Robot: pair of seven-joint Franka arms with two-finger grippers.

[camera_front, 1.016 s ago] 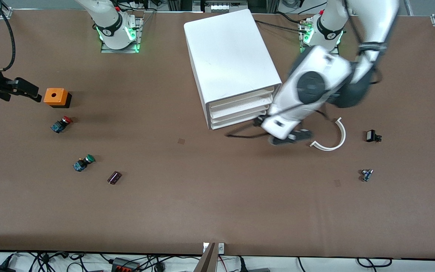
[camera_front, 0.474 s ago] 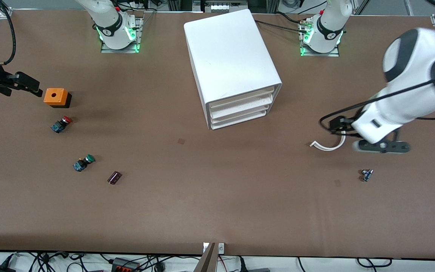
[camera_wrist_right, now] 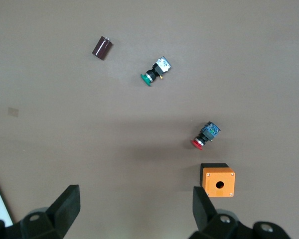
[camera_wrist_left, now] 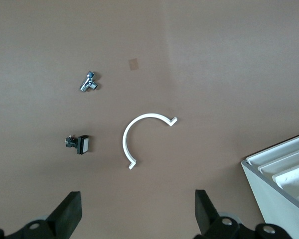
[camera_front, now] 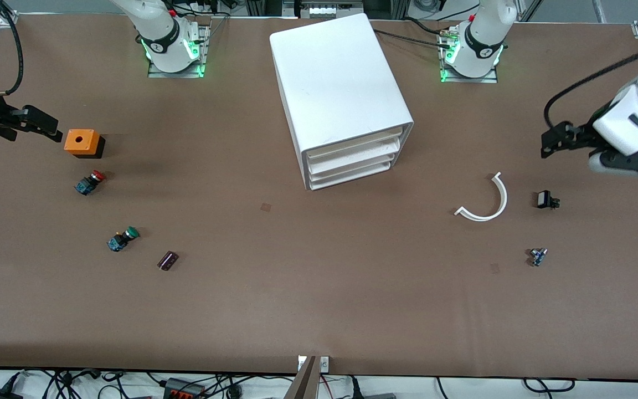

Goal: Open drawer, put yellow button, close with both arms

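The white cabinet (camera_front: 341, 83) stands mid-table between the two bases, and its top drawer (camera_front: 355, 143) is pushed in flush like the two below it. A corner of the cabinet (camera_wrist_left: 284, 174) shows in the left wrist view. The yellow button is out of view. My left gripper (camera_front: 560, 138) hangs open and empty over bare table at the left arm's end, close to a white arc. Its fingers frame empty table in the wrist view (camera_wrist_left: 138, 211). My right gripper (camera_front: 39, 128) hangs open and empty beside the orange box (camera_front: 81, 142), fingers wide apart (camera_wrist_right: 137, 209).
A red-capped button (camera_front: 89, 183), a green-capped button (camera_front: 122, 239) and a dark cylinder (camera_front: 168, 260) lie toward the right arm's end. A white plastic arc (camera_front: 488, 202), a small black part (camera_front: 546, 199) and a small metal part (camera_front: 537, 256) lie toward the left arm's end.
The left arm has swung away from the front of the cabinet, over the white arc, out to its own end of the table. The right gripper has barely shifted.
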